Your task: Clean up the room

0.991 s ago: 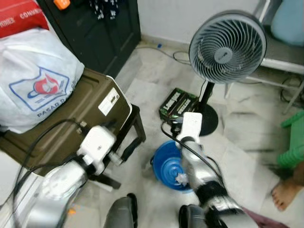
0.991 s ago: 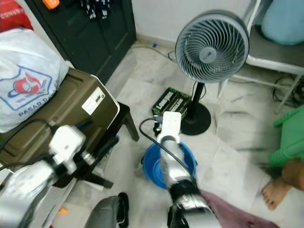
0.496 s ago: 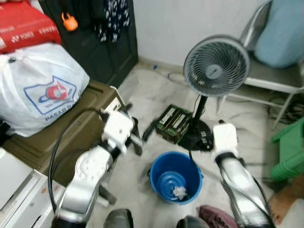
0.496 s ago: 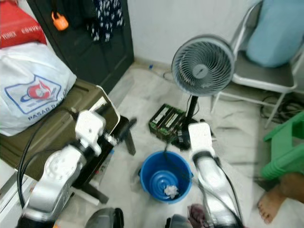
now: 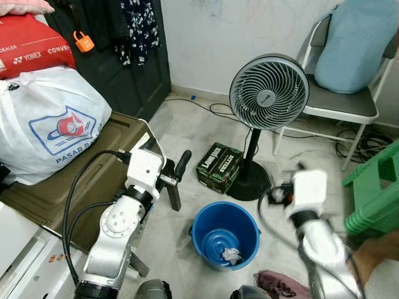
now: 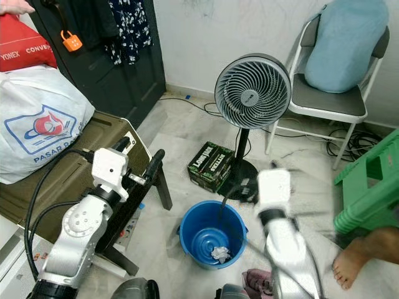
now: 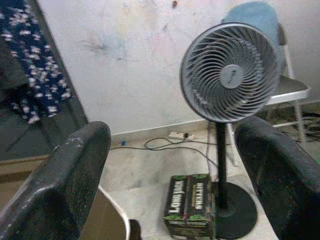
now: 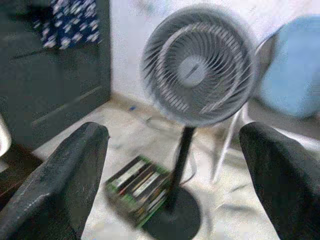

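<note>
My left end effector (image 7: 170, 175) hangs in the air with its matte black fingers (image 7: 60, 185) spread wide, nothing between them. My right end effector (image 8: 175, 180) is spread too, blurred and raised beside the round blue plastic bucket (image 5: 225, 233). A crumpled white scrap (image 5: 231, 255) lies in the bucket's ribbed bottom, on the pale marble floor (image 5: 199, 134). Behind it stand a grey pedestal fan (image 5: 269, 91) with a spiral grille and a green printed carton (image 5: 219, 166).
</note>
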Robot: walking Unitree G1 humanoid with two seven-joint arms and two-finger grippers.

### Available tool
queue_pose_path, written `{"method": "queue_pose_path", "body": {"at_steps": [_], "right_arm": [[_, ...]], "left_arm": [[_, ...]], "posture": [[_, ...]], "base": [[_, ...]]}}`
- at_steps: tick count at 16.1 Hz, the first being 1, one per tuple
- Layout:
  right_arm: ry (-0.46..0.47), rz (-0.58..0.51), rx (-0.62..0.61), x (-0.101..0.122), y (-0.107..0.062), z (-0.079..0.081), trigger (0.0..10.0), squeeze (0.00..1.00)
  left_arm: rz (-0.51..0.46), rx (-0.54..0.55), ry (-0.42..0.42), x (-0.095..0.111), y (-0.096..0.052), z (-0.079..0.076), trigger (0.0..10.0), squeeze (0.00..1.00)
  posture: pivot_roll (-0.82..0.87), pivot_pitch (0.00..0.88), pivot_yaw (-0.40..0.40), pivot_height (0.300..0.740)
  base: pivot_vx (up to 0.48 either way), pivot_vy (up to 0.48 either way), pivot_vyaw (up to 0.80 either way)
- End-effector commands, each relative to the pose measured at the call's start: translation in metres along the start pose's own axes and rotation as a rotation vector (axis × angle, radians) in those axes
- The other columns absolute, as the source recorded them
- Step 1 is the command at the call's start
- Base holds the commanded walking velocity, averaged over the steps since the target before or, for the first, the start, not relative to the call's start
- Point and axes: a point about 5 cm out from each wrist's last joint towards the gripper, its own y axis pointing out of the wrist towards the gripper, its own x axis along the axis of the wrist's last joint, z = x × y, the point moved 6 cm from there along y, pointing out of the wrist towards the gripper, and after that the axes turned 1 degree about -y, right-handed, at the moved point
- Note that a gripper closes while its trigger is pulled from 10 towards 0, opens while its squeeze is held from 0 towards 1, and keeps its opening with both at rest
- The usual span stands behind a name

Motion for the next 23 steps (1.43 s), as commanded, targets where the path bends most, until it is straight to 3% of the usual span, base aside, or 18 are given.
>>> {"method": "queue_pose_path", "body": {"at_steps": [1, 5, 8, 13, 17, 23], "right_arm": [[-0.032, -0.045, -0.015, 0.013, 0.007, -0.002, 10.0, 0.00], [-0.020, -0.068, 0.016, 0.025, 0.020, 0.007, 10.0, 0.00], [-0.037, -0.058, -0.071, 0.030, 0.032, -0.006, 10.0, 0.00], [-0.022, -0.092, -0.147, 0.043, 0.034, -0.015, 10.0, 0.00], [-0.046, -0.102, -0.158, 0.050, 0.025, -0.017, 10.0, 0.00], [-0.089, -0.089, -0.209, 0.050, 0.022, -0.034, 10.0, 0.00]], "left_arm": [[-0.024, 0.036, 0.027, 0.007, 0.005, 0.005, 10.0, 0.00], [-0.052, 0.080, 0.021, 0.011, 0.012, 0.013, 10.0, 0.00], [-0.052, 0.071, 0.045, 0.009, 0.015, 0.014, 10.0, 0.00], [-0.065, 0.056, 0.053, 0.012, 0.022, 0.016, 10.0, 0.00], [-0.058, 0.033, 0.052, 0.007, 0.024, 0.013, 10.0, 0.00], [-0.081, 0.000, 0.035, 0.011, 0.038, 0.004, 10.0, 0.00]], "posture": [[-0.10, 0.000, 0.036, 0.740], [-0.10, 0.000, 0.025, 0.740], [-0.10, 0.000, 0.032, 0.740], [-0.13, 0.000, 0.063, 0.740], [-0.16, 0.000, 0.064, 0.740], [-0.21, 0.000, 0.093, 0.740]], "base": [[0.000, 0.000, 0.00], [0.000, 0.000, 0.00], [0.000, 0.000, 0.00], [0.000, 0.000, 0.00], [0.000, 0.000, 0.80], [0.000, 0.000, 0.80]]}}
